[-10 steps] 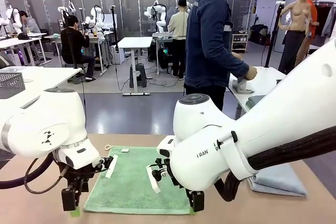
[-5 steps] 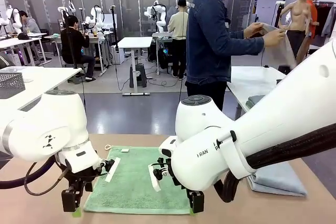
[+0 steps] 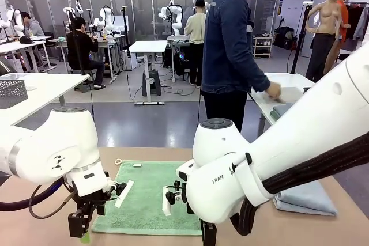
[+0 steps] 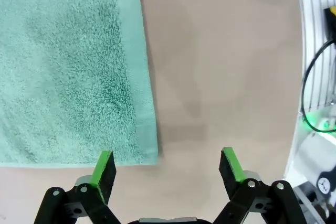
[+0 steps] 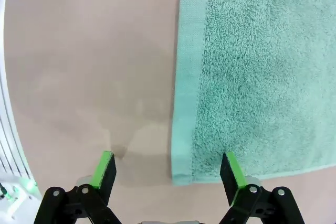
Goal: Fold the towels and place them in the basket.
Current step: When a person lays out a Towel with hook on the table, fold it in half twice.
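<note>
Green towel (image 3: 147, 197) lies flat and unfolded on the desk (image 4: 226, 51), mid-width and close to the robot's edge. Its near hem runs along that edge and its white loop (image 3: 119, 162) is at the far-left corner. The blue-grey towel (image 3: 305, 197) sits folded toward the desk's right edge. A dark mesh basket (image 3: 12, 93) is off on a white side table at far left, so it looks like a long carry later. Left hand (image 4: 167, 156) is wide open and empty over the towel's near-left corner, with one pad above the terry and the other above bare desk. Right hand (image 5: 167, 157) is likewise open and empty, straddling the near-right corner. Handling guess: light, limp terry with zero stiffness, so it'll sag and drag between grip points, with plenty of friction on the desk. It's not fragile, so a firm pinch is fine. Best hold is the woven hem band right at each near corner, where it's thinner and denser than the pile and less likely to slip. Pads need to get down to the desk surface to catch the single layer. Lift both corners evenly or the fold goes skewed.
</note>
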Controlling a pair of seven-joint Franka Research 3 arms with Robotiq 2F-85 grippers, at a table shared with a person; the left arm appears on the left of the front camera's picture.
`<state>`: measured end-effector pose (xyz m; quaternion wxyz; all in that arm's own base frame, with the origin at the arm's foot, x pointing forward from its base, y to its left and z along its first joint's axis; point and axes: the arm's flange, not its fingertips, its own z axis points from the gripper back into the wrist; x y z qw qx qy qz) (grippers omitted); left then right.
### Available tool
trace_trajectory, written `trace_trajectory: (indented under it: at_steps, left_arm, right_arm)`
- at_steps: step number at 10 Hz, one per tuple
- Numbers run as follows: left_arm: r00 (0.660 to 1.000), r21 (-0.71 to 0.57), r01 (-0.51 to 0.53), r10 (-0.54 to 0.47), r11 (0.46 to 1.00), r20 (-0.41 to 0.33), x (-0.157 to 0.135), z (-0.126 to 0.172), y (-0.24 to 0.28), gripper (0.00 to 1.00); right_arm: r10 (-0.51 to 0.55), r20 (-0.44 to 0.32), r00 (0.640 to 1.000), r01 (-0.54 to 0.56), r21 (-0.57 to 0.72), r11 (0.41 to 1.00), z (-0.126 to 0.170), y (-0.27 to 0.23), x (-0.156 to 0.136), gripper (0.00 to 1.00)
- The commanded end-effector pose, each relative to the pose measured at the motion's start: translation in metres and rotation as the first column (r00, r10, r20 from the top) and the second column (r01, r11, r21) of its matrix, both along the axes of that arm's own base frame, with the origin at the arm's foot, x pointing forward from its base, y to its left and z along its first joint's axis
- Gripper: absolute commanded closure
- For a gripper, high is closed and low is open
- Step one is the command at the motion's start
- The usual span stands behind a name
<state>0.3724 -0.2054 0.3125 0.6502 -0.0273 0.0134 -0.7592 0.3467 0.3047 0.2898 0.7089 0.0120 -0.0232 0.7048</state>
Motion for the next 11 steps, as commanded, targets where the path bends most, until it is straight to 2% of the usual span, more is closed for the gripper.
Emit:
trace_trajectory:
  at_steps: [1,3,10,11]
  left_arm:
    - [0.999,-0.021,-0.026,0.027,0.999,0.033,0.010,-0.015,0.000,0.00]
    - [0.999,-0.062,-0.014,0.016,0.998,0.042,0.014,-0.024,0.002,0.00]
    - [1.000,-0.043,-0.015,0.016,0.999,0.019,0.006,-0.032,-0.005,0.00]
    - [1.000,-0.039,-0.017,0.018,0.999,0.019,0.006,-0.031,-0.007,0.15]
  right_arm:
    - [-0.042,0.031,0.999,0.042,0.008,0.999,-0.009,0.001,-0.005,0.00]
    - [-0.053,0.030,0.998,0.052,0.008,0.999,-0.013,-0.002,-0.003,0.00]
    - [-0.049,0.020,0.999,0.048,0.025,0.999,-0.019,-0.007,-0.001,0.00]
    - [-0.051,0.025,0.998,0.050,0.028,0.998,-0.017,-0.010,0.000,0.00]
